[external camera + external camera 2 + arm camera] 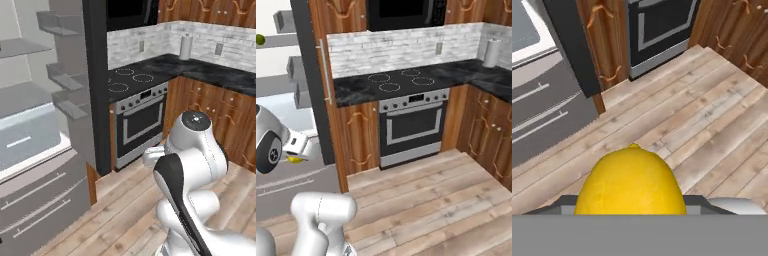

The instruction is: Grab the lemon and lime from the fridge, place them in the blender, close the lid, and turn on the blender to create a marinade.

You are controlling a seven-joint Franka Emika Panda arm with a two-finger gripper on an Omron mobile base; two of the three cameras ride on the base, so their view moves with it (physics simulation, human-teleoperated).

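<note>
fridge (30, 145): door open, lime (260, 39) on an upper shelf | lemon (631, 182): bright yellow, oval, nub at tip, held above the wooden floor (712, 125) | my end effector (295, 159): clamped on lemon

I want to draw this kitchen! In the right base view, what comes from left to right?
Small dark green lime → open grey fridge door → silver oven with black cooktop → white paper towel roll.
</note>
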